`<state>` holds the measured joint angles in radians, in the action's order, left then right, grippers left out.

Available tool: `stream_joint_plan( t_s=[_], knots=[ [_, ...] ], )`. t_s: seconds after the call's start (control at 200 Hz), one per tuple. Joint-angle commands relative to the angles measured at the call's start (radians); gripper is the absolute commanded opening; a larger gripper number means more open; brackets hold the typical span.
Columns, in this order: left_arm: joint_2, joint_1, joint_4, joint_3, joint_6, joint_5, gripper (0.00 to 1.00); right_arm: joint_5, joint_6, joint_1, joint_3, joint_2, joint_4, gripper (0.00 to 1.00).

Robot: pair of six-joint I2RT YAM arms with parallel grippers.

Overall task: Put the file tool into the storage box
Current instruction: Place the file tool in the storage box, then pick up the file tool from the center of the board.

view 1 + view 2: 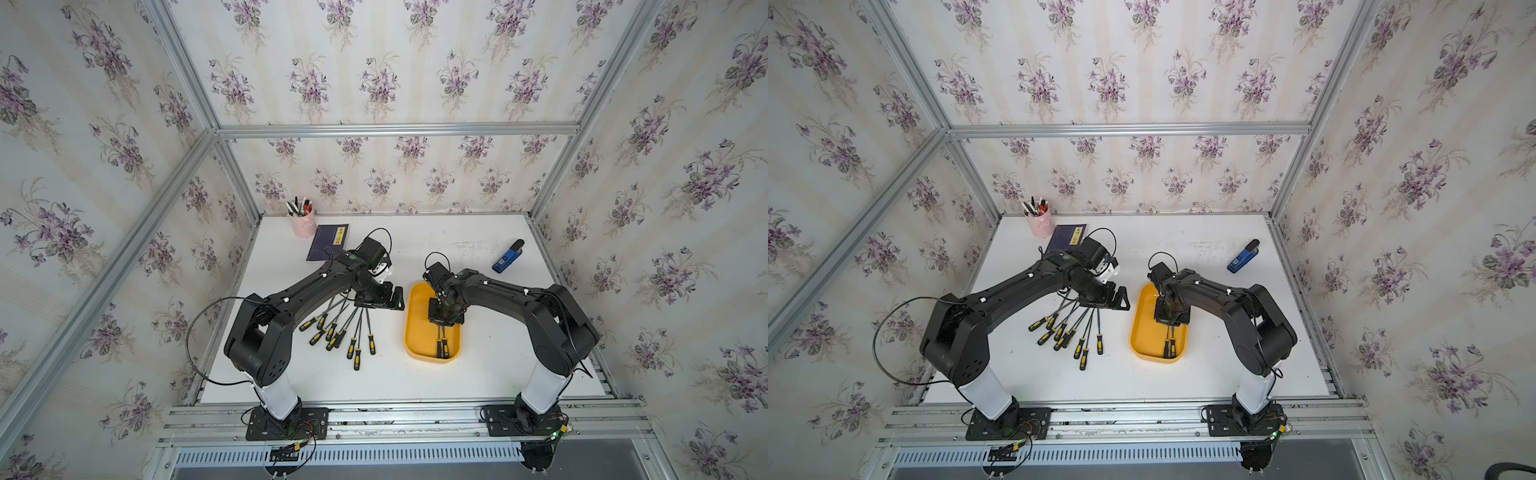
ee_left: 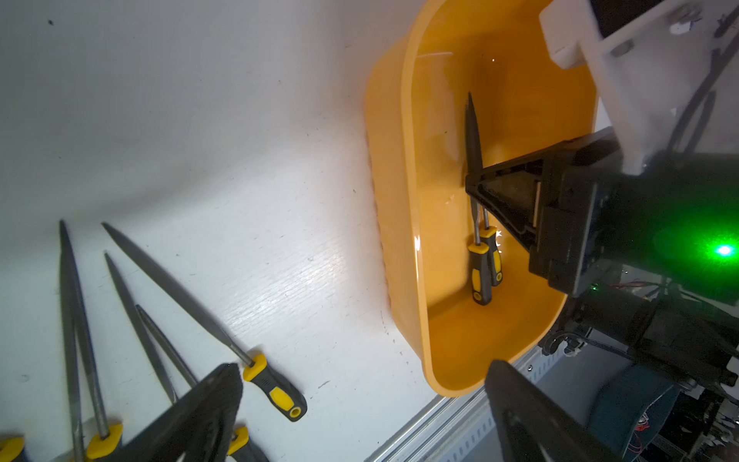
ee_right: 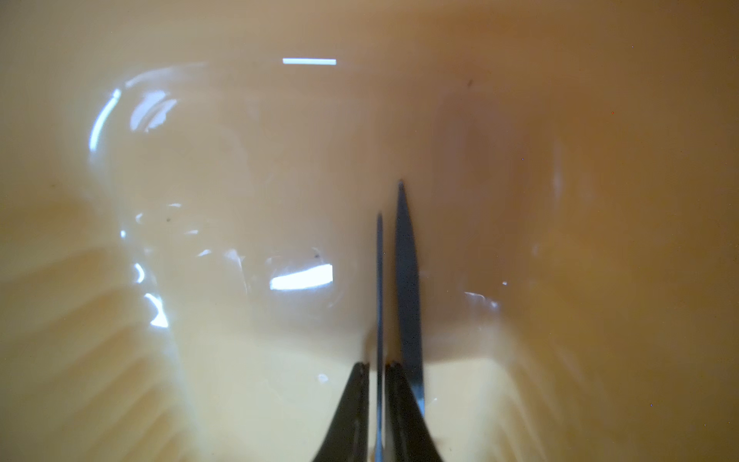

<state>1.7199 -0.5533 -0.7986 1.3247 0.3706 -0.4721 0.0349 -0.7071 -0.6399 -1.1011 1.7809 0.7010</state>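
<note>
Your thin grey steel file lies in the shallow yellow plastic tray beside a broader file. The right gripper straddles its blade, jaws nearly together; pinching or not, you cannot tell. The left gripper hangs spread wide over loose files.

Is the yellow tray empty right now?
No, two files with black-and-yellow handles are side by side inside the yellow tray.

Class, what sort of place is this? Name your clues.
Probably a robot test booth: a left arm and right arm bolted to a rail, aluminium framing, floral wallpaper around a table.
</note>
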Motion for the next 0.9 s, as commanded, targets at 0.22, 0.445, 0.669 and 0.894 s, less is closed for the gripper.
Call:
stream_joint_plan(
  t_s=[0.22, 0.445, 0.669, 0.894],
  knots=[
    [-0.010, 0.018, -0.017, -0.019, -0.027, 0.000, 1.00, -0.025, -0.002, -0.003, -0.027, -0.029, 0.032, 0.21],
    [-0.041, 0.023, -0.056, 0.004, -0.024, 0.026, 1.00, -0.063, -0.010, -0.003, -0.099, -0.088, 0.128, 0.28],
    [-0.086, 0.026, -0.225, -0.012, 0.009, 0.175, 1.00, -0.085, -0.042, -0.005, -0.147, -0.220, 0.206, 0.30],
    [-0.056, 0.026, -0.161, -0.076, 0.077, 0.190, 0.95, -0.054, -0.079, -0.033, -0.105, -0.335, 0.163, 0.30]
  ],
)
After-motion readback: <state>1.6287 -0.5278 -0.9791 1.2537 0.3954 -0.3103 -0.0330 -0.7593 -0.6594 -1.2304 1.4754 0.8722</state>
